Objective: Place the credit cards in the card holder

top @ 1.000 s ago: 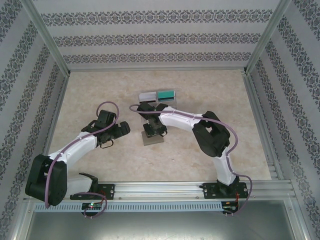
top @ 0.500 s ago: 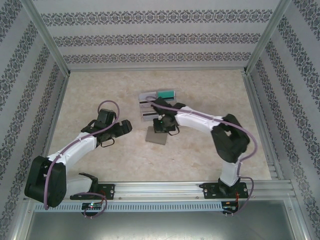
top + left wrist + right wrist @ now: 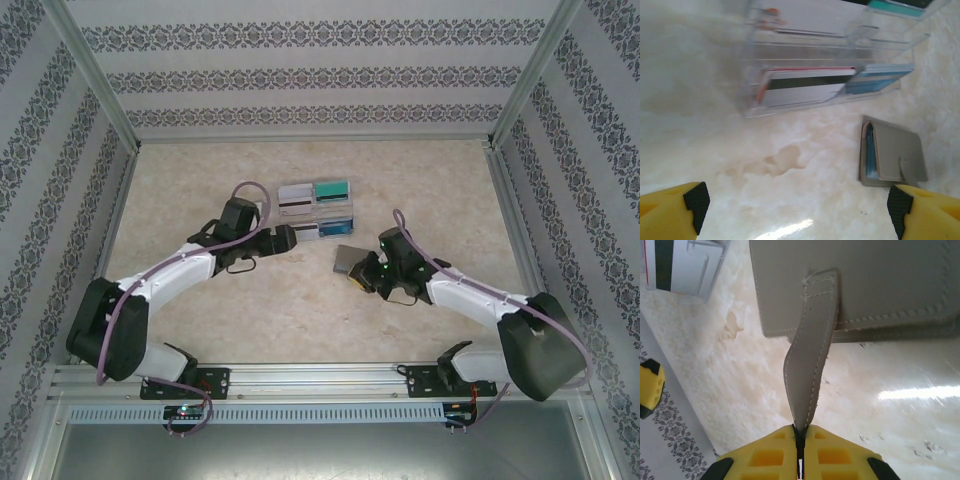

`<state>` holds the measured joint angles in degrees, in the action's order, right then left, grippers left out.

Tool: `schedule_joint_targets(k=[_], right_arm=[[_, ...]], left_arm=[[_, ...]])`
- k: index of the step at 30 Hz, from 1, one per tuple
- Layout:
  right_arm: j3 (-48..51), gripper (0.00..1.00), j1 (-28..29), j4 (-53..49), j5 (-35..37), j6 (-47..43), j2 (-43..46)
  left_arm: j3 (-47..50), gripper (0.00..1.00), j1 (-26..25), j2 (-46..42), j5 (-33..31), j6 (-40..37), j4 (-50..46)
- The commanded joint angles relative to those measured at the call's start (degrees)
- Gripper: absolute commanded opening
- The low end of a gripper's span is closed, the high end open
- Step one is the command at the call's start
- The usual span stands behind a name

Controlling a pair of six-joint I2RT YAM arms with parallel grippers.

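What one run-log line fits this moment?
left pincer: open, facing card rack | right pincer: shut on strap of card holder | cards: in rack

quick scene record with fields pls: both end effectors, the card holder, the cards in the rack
left end effector: open, empty, by the clear plastic four-part rack
right end effector: shut on the strap of the grey-brown square folding card holder
card holder: folded, beside the rack, not touching it, pale blue showing at one edge
cards in rack: white-grey striped plastic card, blue plastic cards, teal plastic cards
surface: pale marbled table
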<state>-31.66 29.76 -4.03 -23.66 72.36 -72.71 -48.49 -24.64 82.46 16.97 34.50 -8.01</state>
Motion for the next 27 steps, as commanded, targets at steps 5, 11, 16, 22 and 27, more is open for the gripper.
schedule_joint_targets(k=[5,11,16,22,27], right_arm=[[-4.0,0.11,-0.9,3.1,-2.4,5.6,5.4],[-3.0,0.11,-0.6,6.8,-2.8,13.5,7.8],[3.7,0.11,-2.1,6.8,2.8,22.1,16.8],[13.4,0.11,-9.6,4.5,5.7,22.8,22.9],[13.4,0.12,-16.8,1.4,3.8,14.3,20.1]], left_arm=[[-2.6,0.92,-3.0,4.9,4.1,0.2,5.0],[-2.6,0.87,-3.2,6.3,6.5,0.0,9.5],[-1.3,0.82,-3.3,8.6,10.4,0.0,14.5],[-3.0,0.77,-4.9,11.8,15.6,-2.9,16.4],[-5.4,0.77,-5.3,13.1,15.8,-4.5,14.4]])
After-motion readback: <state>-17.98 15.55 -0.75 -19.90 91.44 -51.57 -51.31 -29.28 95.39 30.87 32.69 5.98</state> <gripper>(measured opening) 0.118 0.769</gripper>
